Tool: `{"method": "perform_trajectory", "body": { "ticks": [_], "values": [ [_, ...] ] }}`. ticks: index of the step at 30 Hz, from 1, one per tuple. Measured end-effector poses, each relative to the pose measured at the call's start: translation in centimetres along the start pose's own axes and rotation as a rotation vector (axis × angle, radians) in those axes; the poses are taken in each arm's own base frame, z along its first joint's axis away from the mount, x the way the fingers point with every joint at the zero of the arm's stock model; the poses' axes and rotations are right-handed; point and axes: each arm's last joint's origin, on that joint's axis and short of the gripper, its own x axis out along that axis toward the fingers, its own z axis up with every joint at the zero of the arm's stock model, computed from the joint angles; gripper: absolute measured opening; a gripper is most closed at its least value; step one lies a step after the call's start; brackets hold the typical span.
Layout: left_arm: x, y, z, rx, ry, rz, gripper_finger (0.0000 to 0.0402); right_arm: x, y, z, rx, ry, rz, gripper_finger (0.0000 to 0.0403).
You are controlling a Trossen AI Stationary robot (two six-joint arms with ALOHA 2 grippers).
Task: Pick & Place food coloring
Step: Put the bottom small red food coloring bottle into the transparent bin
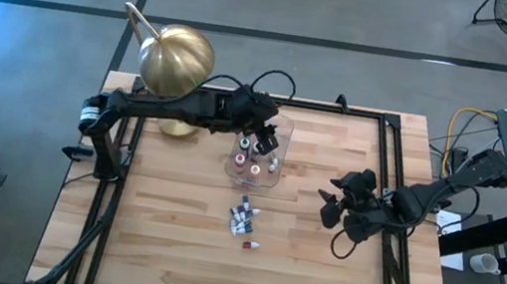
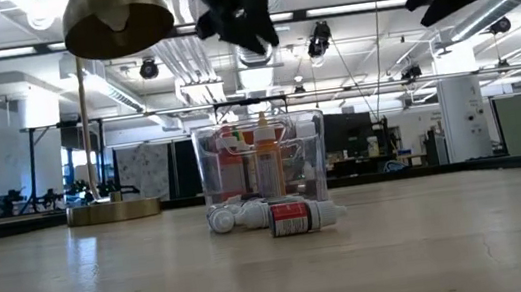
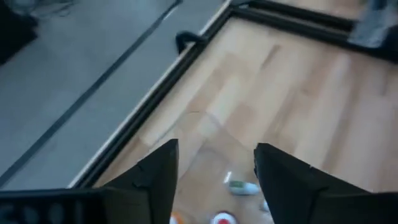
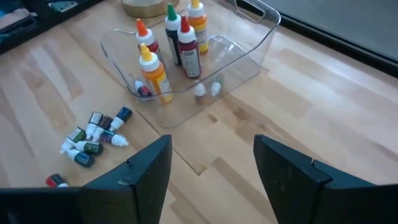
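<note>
Nearest lie loose food coloring bottles (image 1: 242, 223) on the tabletop (image 1: 168, 240). Beyond, the left gripper (image 1: 264, 142) hovers over the clear tub (image 1: 284, 126), fingers apart, empty. It should move toward the loose bottles. The right gripper (image 1: 338, 203) waits open.

Open-ceiling lab, robot table (image 1: 315, 272)

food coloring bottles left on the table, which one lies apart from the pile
The red-labelled bottle lies alone on the wood, apart from the cluster of bottles beside the clear tub.
</note>
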Motion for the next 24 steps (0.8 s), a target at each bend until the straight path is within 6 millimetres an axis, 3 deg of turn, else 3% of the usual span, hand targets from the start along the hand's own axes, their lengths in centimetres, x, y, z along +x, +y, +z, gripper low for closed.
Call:
{"method": "perform_trajectory", "body": {
  "ticks": [3,6,9,15,20,24],
  "values": [
    [-1.8,-0.7,0.8,0.014,0.039,-0.132,0.0191,0.2,-0.1,0.1,-0.012,0.002,-0.011,0.0219],
    [-3.1,-1.5,0.3,0.097,0.152,-0.304,0.0192,0.6,-0.4,0.3,-0.021,0.003,-0.033,0.0219],
    [-3.5,-2.7,-1.9,0.23,0.303,-0.4,0.0192,1.3,-0.8,0.2,-0.018,0.005,-0.065,0.0219],
    [-2.9,-6.5,-8.4,0.455,0.501,-0.451,0.0192,2.6,-1.8,-0.8,-0.027,0.069,-0.109,0.0219],
    [-3.1,-10.9,-12.7,0.734,0.375,-0.591,0.0192,3.2,-2.2,-2.0,-0.06,0.156,-0.102,0.0219],
    [-2.8,-13.3,-14.0,0.693,0.192,-0.647,0.0192,3.3,-2.3,-2.2,-0.064,0.178,-0.096,0.0219]
  ]
}}
